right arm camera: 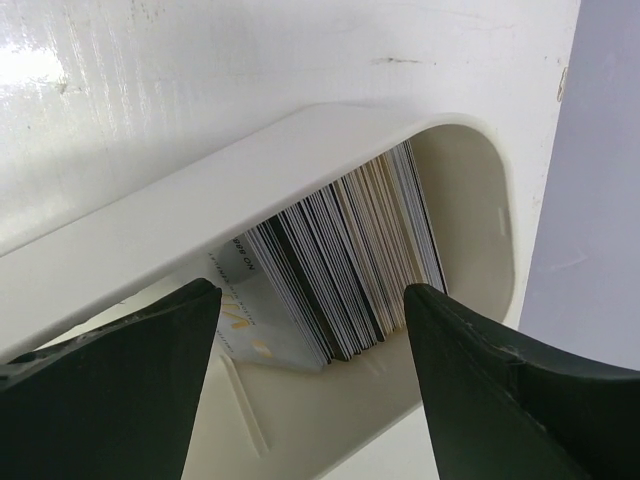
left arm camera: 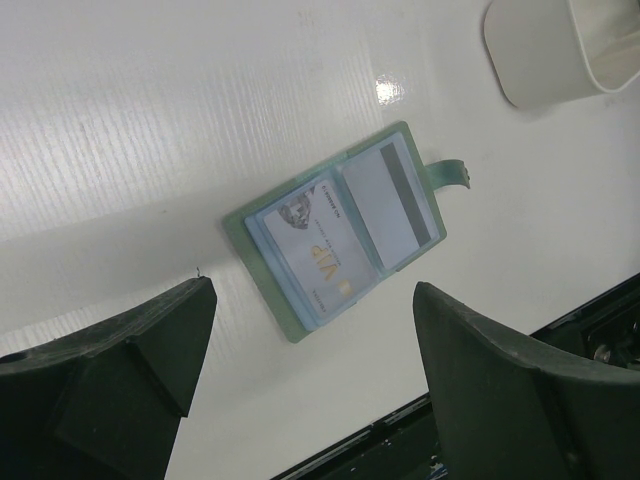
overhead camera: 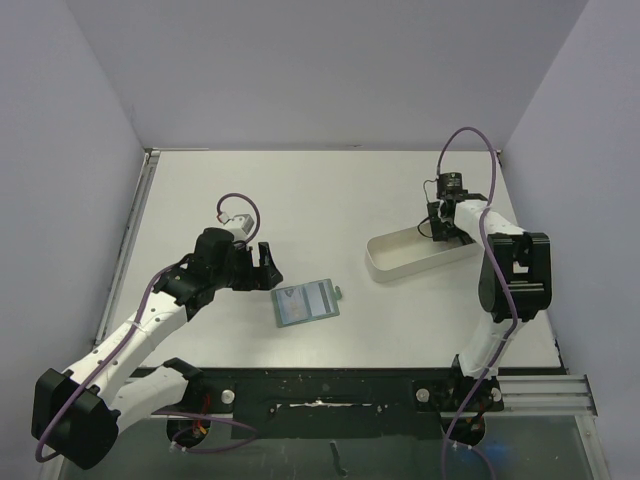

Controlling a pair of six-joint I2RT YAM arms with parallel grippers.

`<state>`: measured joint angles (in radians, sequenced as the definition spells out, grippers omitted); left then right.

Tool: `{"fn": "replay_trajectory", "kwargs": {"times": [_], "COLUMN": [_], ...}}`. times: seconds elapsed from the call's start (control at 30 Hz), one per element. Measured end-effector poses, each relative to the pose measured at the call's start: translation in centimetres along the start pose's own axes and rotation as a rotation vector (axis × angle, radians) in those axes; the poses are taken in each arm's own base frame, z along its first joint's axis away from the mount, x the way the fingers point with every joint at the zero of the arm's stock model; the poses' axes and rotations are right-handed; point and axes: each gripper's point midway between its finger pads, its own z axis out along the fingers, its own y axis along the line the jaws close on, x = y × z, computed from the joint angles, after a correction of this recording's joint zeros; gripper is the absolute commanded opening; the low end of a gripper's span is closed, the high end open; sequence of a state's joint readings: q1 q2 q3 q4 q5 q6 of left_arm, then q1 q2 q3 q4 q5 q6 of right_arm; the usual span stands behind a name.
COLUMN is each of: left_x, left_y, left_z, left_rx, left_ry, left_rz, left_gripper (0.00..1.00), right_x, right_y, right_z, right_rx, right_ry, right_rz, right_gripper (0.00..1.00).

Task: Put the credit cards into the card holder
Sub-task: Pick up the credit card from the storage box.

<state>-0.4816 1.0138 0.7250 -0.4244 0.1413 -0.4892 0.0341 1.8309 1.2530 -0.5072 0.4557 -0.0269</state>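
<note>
The card holder (overhead camera: 306, 302) was laid open on the bench (overhead camera: 200, 190), 2 pockets apparently filled, the left gripper (left arm camera: 310, 375) spread empty beside it. The right gripper (right arm camera: 310, 345), likewise spread, was poised over the credit cards (right arm camera: 350, 265) stood edgewise in the tray (right arm camera: 250, 190), presumably for pinching 1.
</note>
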Motion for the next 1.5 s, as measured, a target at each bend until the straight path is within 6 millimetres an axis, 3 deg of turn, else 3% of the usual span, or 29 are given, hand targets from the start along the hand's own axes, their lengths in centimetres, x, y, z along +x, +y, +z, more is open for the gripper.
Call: {"fn": "replay_trajectory", "kwargs": {"times": [0.13,1.3,1.5], "left_x": [0.0,0.0,0.0], "left_y": [0.0,0.0,0.1], "left_z": [0.0,0.0,0.0], "left_rx": [0.0,-0.001,-0.003], "left_ry": [0.0,0.0,-0.001], "left_rz": [0.0,0.001,0.001], "left_gripper": [0.8,0.8,0.85], "right_x": [-0.1,-0.6,-1.0], "right_y": [0.0,-0.5,0.5], "right_z": [0.0,-0.1,-1.1], "right_rx": [-0.003,0.019,-0.041], "right_ry": [-0.005,-0.032,-0.051], "right_rz": [-0.002,-0.002,0.011], "right_gripper": [0.7,0.0,0.0]}}
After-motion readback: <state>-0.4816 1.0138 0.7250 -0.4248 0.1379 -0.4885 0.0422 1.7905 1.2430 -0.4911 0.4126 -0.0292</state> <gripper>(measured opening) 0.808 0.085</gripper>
